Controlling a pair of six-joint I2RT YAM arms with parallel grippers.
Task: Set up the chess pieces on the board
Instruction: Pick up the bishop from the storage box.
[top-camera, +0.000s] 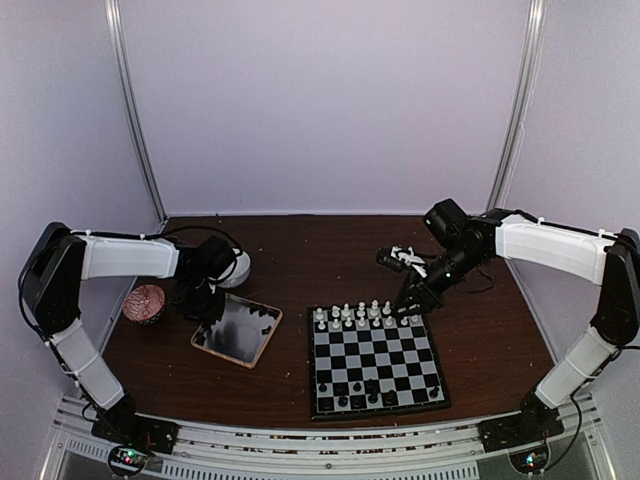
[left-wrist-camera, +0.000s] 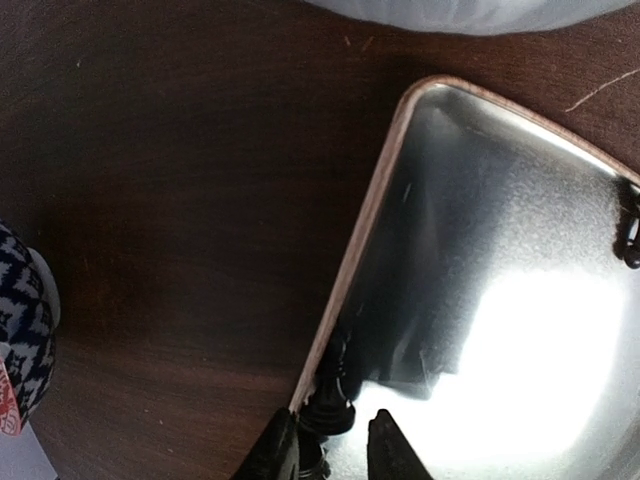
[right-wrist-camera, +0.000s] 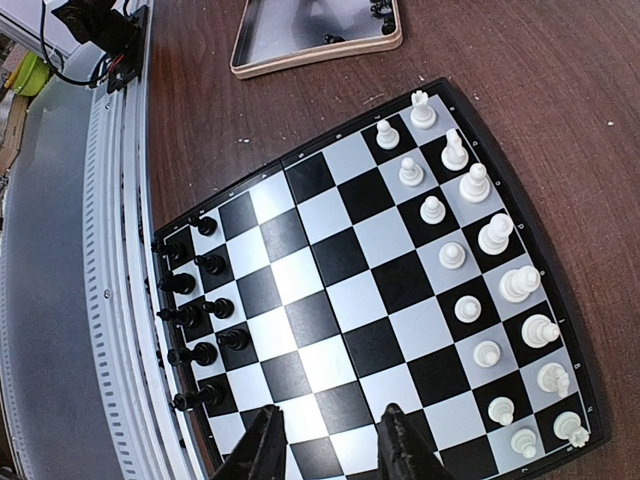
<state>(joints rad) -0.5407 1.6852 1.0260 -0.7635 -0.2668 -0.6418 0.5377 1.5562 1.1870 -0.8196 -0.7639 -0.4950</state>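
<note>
Overall, the bench (top-camera: 300, 250) was a dark brown wood-grain surface inside an enclosure of pale walls (top-camera: 320, 100), with metal posts (top-camera: 135, 110) at the far corners. The board (top-camera: 375, 360) lay flat right of centre, toward the bench's near edge. White chess pieces (top-camera: 355, 315) stood in two rows along its far edge. Black chess pieces (top-camera: 365, 392) stood along its near edge, with gaps in the rows. A wooden-rimmed tray (top-camera: 237, 330) with a reflective floor lay left of the board and apart from it, and a few loose black pieces (top-camera: 268, 318) lay near its right-hand corner. The left pincer (left-wrist-camera: 335, 455) was at the tray's rim, jaws apart, with one black piece (left-wrist-camera: 330, 405) just ahead of the fingertips; contact could not be confirmed. The right pincer (right-wrist-camera: 330, 450) hung above the board's right side, jaws apart and empty. A pink patterned object (top-camera: 146, 303) sat at the bench's left edge.
</note>
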